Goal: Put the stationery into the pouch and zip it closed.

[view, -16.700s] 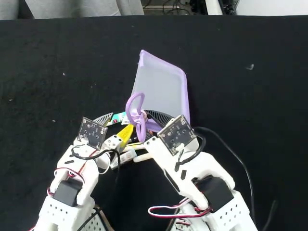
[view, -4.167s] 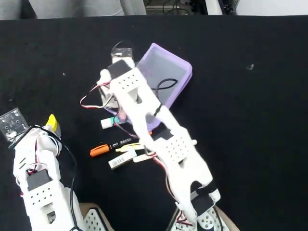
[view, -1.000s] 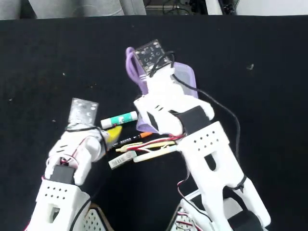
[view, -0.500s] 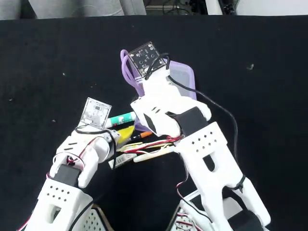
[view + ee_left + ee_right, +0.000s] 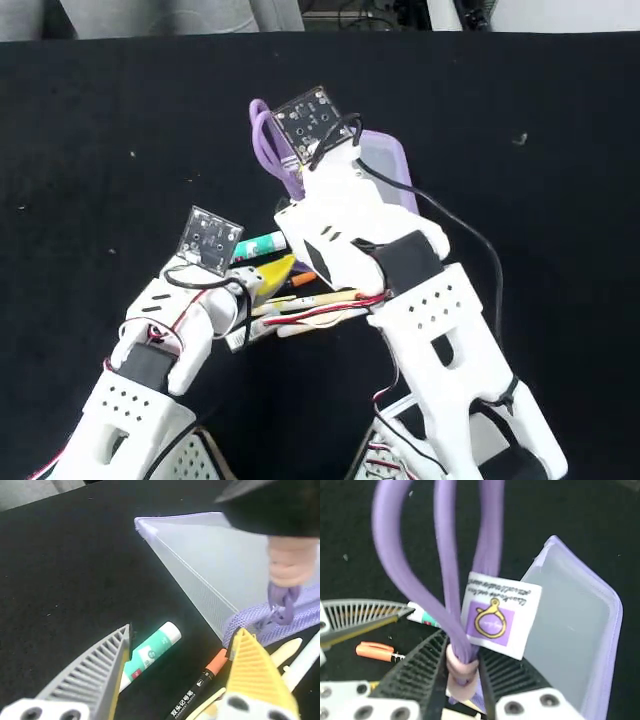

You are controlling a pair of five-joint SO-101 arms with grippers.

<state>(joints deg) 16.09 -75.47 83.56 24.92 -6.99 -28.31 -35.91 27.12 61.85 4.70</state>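
My right gripper [image 5: 462, 666] is clamped on the base of the purple loop [image 5: 444, 555] at the pouch's mouth end. One translucent purple pouch [image 5: 386, 166] lies mid-table, well inside the table [image 5: 540, 120] edges, with broad black surface on either side. My left gripper [image 5: 182, 632] hangs spread apart above one glue stick [image 5: 150, 655] and one orange-capped marker [image 5: 200, 680]. Two pale pens [image 5: 287, 651] lie just beside them, outside the pouch.

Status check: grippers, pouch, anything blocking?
Right gripper shut on pouch strap. Left gripper open above glue stick and orange marker, both on table outside pouch. Pens lie partly under right arm.
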